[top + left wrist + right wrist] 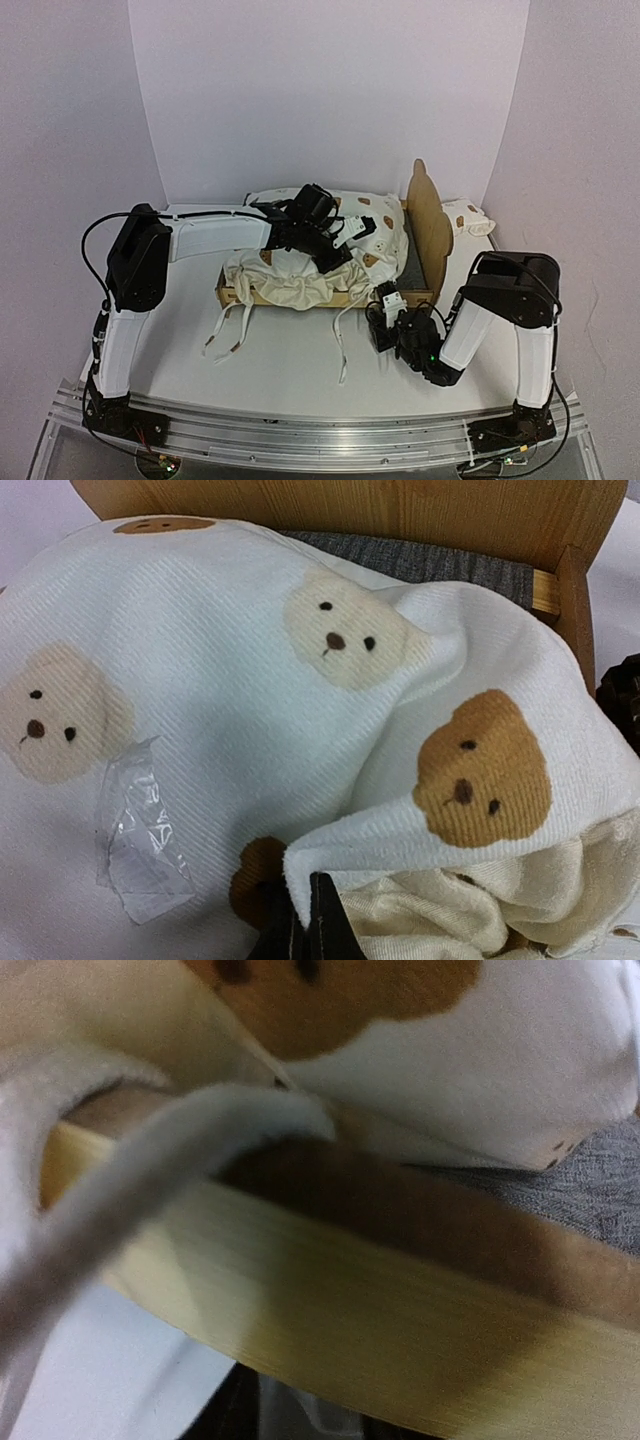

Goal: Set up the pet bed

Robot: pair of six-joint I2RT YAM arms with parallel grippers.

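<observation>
The left gripper point(305, 925) is pinched shut on the bear-print cushion point(290, 275) over the pet bed point(428, 220). The right gripper point(385, 298) sits at the bed's near right corner; it is open, but I cannot tell how wide.

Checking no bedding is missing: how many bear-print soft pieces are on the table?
2: the cushion bunched in the frame, and a small pillow behind the headboard. More may hide under the cushion.

Plain white walls point(330, 90) rise beyond the left gripper point(335, 258) and on either side; beneath it, a white, evenly lit table point(290, 375).
</observation>
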